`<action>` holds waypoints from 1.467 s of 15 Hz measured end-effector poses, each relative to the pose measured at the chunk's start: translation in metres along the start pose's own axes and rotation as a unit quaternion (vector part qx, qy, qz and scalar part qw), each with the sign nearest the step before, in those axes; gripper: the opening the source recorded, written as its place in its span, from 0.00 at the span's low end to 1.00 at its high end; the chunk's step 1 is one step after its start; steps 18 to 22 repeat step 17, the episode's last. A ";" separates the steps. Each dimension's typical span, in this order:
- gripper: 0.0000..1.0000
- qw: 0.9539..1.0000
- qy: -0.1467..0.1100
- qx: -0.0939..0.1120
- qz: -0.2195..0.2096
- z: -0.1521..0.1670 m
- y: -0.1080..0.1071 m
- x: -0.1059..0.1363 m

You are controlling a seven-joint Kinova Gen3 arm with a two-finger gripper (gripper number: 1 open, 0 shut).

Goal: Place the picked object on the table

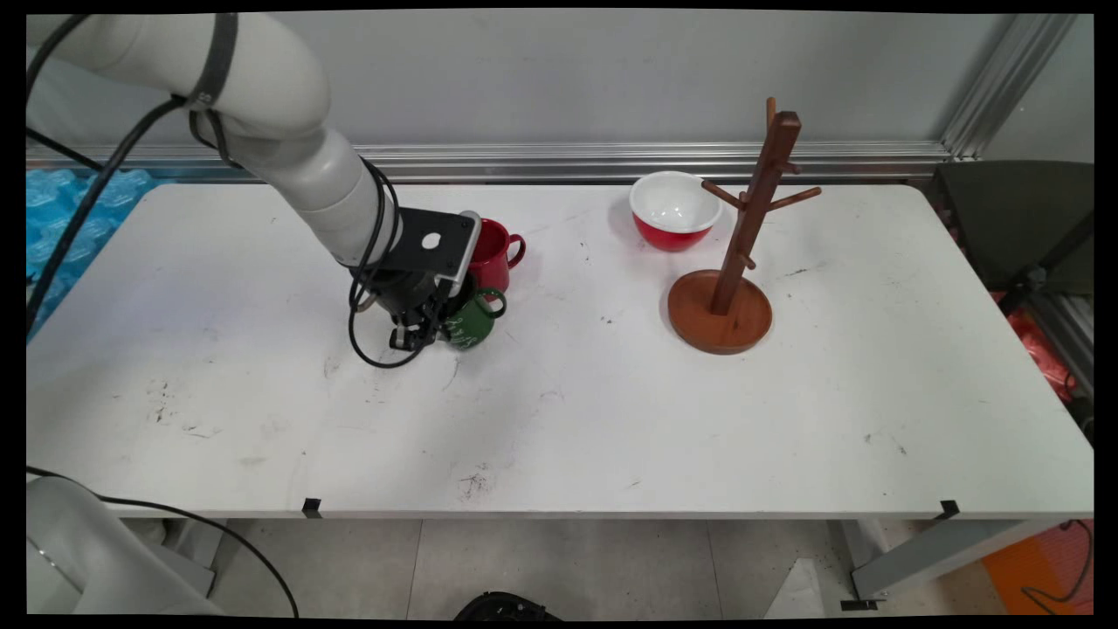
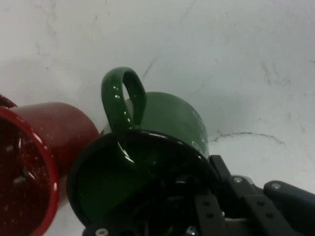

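My gripper [image 1: 426, 325] reaches down onto a green enamel mug [image 1: 472, 324] left of the table's middle. In the hand view the green mug [image 2: 167, 115] fills the lower middle, its handle pointing up in the picture. The gripper [image 2: 197, 183] straddles the mug's black rim on the right side, one finger inside and one outside, shut on the wall. A red mug [image 1: 494, 253] stands just behind the green one, close to touching it, and shows as the red mug [image 2: 51, 130] at the hand view's left edge.
A red bowl [image 1: 674, 210] with a white inside sits at the back right of centre. Beside it stands a wooden mug tree [image 1: 744, 236] on a round base, its pegs bare. Black cables hang from the wrist beside the gripper.
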 end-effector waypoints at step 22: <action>1.00 1.000 -0.002 0.019 -0.016 0.012 0.008 0.022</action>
